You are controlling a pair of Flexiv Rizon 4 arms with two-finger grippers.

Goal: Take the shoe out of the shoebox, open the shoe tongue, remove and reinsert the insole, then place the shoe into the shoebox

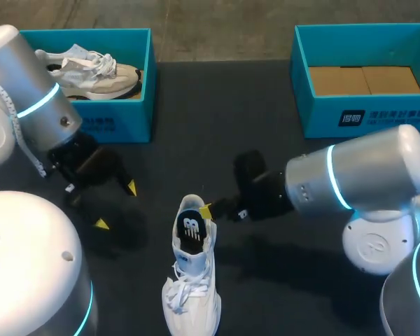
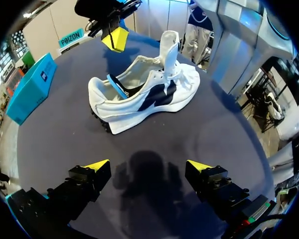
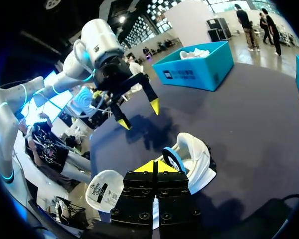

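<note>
A white shoe (image 1: 192, 287) with dark side marks (image 2: 144, 94) stands on the dark table, its tongue (image 2: 169, 47) pulled upright. A black, blue-edged insole (image 1: 190, 231) (image 2: 117, 85) (image 3: 173, 158) sticks up out of the heel opening. My right gripper (image 1: 206, 210) (image 3: 156, 167) is shut right beside the heel; its tips are together, next to the insole's edge, with nothing between them. It also shows as one yellow tip in the left wrist view (image 2: 115, 39). My left gripper (image 1: 117, 206) (image 2: 148, 167) (image 3: 138, 114) hangs open and empty over bare table, left of the shoe.
A teal shoebox (image 1: 143, 105) at the back left holds a second pale shoe (image 1: 91, 70). Another teal shoebox (image 1: 350, 115) with a cardboard bottom stands at the back right.
</note>
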